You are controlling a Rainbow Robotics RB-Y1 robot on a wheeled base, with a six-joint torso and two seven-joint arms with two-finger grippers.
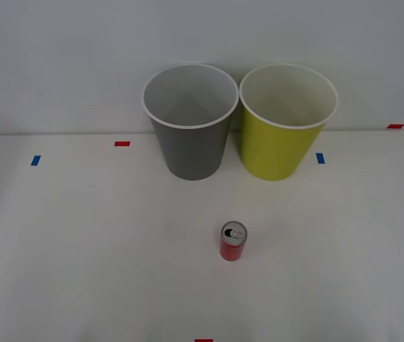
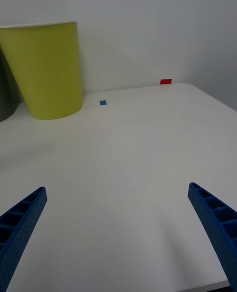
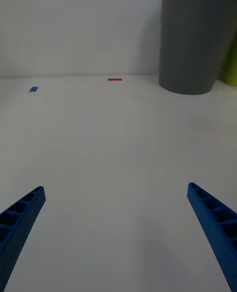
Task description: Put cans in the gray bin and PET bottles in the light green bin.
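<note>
A small red can [image 1: 233,241] with a silver top stands upright on the white table, in front of the two bins. The gray bin [image 1: 189,121] stands at the back centre, and the light green bin [image 1: 286,121] touches it on its right. In the left wrist view the gray bin [image 3: 195,43] rises far ahead of my left gripper [image 3: 116,237], which is open over bare table. My right gripper [image 2: 118,237] is open too, with the light green bin [image 2: 47,70] farther off. No PET bottle is in view.
Small red tape marks [image 1: 122,143] and blue tape marks [image 1: 35,160] dot the white table [image 1: 80,249]. A pale wall stands right behind the bins. The table's right edge [image 2: 217,104] runs near the right gripper.
</note>
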